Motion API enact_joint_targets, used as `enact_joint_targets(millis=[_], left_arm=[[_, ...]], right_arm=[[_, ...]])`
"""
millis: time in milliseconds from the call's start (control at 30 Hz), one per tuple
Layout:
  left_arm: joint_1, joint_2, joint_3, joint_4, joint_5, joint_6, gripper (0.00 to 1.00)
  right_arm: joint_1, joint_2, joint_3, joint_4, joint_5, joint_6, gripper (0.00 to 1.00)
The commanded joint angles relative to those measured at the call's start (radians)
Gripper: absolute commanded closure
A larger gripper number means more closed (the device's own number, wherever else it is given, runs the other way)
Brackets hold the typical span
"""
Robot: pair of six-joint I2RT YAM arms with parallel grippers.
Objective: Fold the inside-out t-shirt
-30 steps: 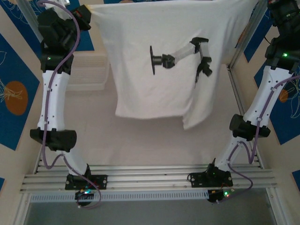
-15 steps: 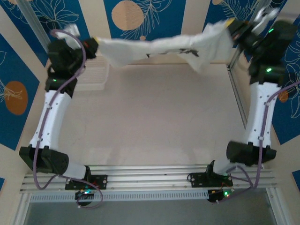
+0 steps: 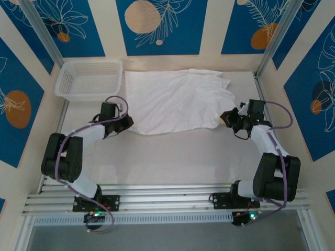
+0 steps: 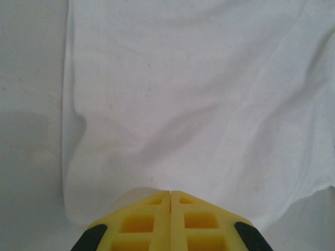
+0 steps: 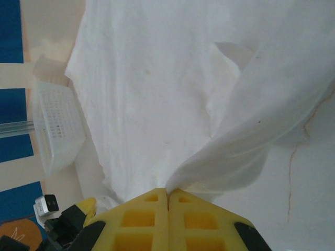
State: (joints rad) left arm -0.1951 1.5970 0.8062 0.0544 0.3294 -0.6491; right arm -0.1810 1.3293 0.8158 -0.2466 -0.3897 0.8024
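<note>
From above, the t-shirt [image 3: 175,102] lies spread out and wrinkled on the far half of the pale table [image 3: 172,157], with one arm at each of its near corners. The left wrist camera adds the detail at the shirt's near-left corner. There the left gripper [image 4: 170,194] has its yellow fingers pressed together, with the cloth edge drawn up into the tips. The right wrist camera looks across the shirt from its near-right corner. The right gripper [image 5: 168,192] is clenched on a fold that rises off the table like a tent, and a thin dark line marks the surface just right of the shirt. A white mesh basket [image 3: 89,79] sits just beside the shirt's far-left corner. Behind the shirt stand blue wall panels [image 3: 159,26] with orange discs and white leaf outlines, set between cream stripes and metal posts.
</note>
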Motion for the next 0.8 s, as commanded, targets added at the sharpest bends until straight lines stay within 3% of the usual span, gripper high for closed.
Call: enact_joint_targets(millis=[0,200,333,533,600,667,767], left_arm=[[-0.007,-0.051,-0.033,0.043,-0.011,-0.001,1.00],[-0.006,-0.253,-0.103,-0.094,-0.040,0.034,1.00],[-0.008,-0.478,-0.236,-0.186,-0.084,-0.008,1.00],[-0.016,-0.747,-0.375,-0.407,-0.158,-0.065,0.96],[-0.017,-0.851,-0.401,-0.489,-0.232,-0.085,0.89],[-0.015,-0.955,-0.403,-0.544,-0.293,-0.100,0.74],[-0.016,-1.025,-0.373,-0.509,-0.325,-0.118,0.57]], right_arm=[[0.017,-0.060,-0.022,-0.029,0.030,0.013,1.00],[0.030,-0.324,-0.129,-0.303,0.187,0.157,1.00],[0.042,-0.673,-0.296,-0.533,0.311,0.347,1.00],[0.046,-1.124,-0.444,-0.765,0.335,0.515,1.00],[0.046,-1.205,-0.434,-0.811,0.339,0.530,0.92],[0.046,-1.250,-0.398,-0.823,0.361,0.536,0.76],[0.046,-1.245,-0.344,-0.718,0.409,0.500,0.59]])
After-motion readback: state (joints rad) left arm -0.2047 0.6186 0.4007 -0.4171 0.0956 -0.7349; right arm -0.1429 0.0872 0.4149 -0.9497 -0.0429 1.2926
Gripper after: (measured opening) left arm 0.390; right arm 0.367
